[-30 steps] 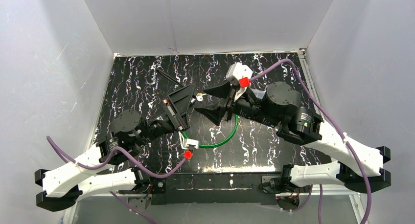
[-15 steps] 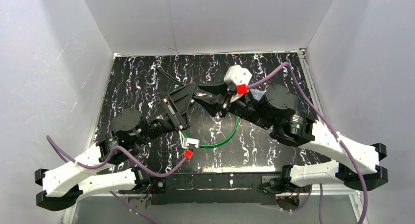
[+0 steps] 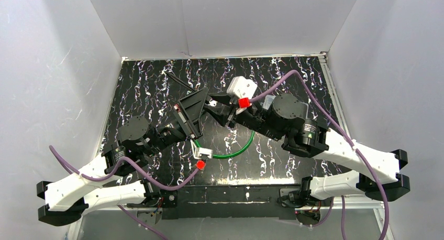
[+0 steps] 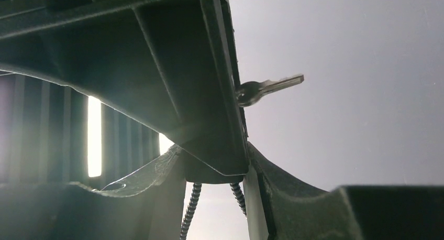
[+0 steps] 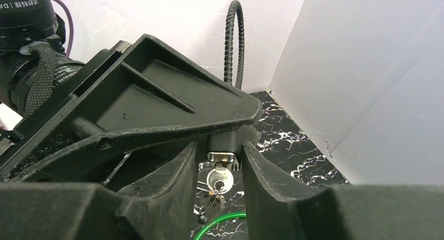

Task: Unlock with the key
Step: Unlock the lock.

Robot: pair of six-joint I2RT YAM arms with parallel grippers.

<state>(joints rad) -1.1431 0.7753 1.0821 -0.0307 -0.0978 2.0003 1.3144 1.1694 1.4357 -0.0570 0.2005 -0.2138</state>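
While the lock was clenched in the left claw above the middle of the table, a silver key was seen seated in its keyhole. At lower centre of the right wrist view the lock was shown as a dark body with a small silver face plate. The rounded head of the key was turned toward the camera, and a thin ring was hung beneath it. The right claw was held released, its two dark fingers set on either side of the key head with a gap left on each side.

At centre right of the left wrist view an exposed key blade was seen side-on, jutting past the edge of a dark finger against the pale wall. Whether it was the same key could not be told.

White print was carried on a black motor housing at the upper left of the right wrist view. "DM-J4310" could be read, and the rest was cut off.

A black braided cable was seen arching up behind the left claw at upper centre of that view. A green cable was laid in a curve on the black, white-veined table, just below the claws in the top view.
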